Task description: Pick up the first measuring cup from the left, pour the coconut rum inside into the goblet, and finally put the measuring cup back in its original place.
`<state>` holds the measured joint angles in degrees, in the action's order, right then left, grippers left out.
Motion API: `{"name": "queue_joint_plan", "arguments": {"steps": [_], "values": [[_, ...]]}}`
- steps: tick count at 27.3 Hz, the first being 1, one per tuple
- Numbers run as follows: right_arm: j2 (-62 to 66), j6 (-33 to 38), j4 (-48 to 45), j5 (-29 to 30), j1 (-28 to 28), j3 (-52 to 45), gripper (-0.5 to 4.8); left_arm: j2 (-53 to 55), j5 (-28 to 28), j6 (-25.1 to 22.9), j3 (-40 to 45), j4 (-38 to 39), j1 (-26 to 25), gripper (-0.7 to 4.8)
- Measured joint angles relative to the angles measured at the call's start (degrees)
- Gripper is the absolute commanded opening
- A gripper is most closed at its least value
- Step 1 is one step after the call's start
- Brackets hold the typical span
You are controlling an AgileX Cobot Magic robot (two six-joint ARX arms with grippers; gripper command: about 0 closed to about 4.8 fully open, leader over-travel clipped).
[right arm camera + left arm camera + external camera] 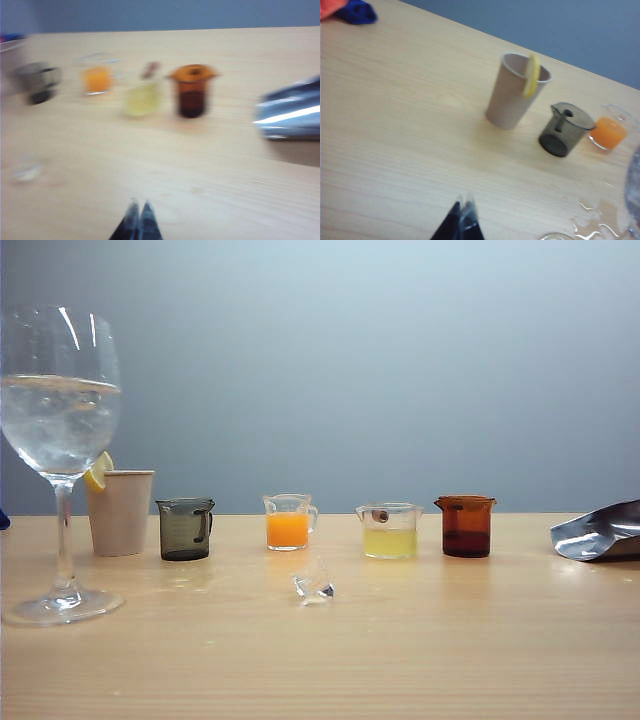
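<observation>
Goblet left of measuring cup, clear liquid in bowl. Measuring cup upright on tabletop, just right of paper cup. My left hand pressed together, empty, above tabletop near measuring cup. My right hand pressed together, empty, well right of measuring cup.

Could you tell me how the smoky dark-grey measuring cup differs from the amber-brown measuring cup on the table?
The smoky dark-grey translucent measuring cup stands at the left end of the row of four cups, beside the beige paper cup; the amber-brown measuring cup stands at the right end. The grey cup looks empty, while the amber one shows a darker band in its lower part, apparently liquid. Both stand upright on the wooden table and are of similar size.
</observation>
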<state>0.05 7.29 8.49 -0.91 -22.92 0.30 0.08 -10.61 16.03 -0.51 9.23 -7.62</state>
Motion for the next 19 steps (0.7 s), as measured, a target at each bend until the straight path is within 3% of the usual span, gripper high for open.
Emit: {"name": "queue_joint_plan", "arguments": {"steps": [9,14,19], "values": [[0.0,-0.02,0.0,-0.44,18.88,-0.02,0.13,0.0,1.33,0.0,0.0,0.11,0.2,-0.05],[0.0,0.0,0.0,-0.55,25.42,0.0,0.13,0.0,1.42,0.0,0.0,0.15,0.2,-0.05],[0.0,0.0,0.0,-0.61,28.26,0.0,0.13,0.0,1.42,0.0,0.0,0.17,0.2,-0.05]]}}
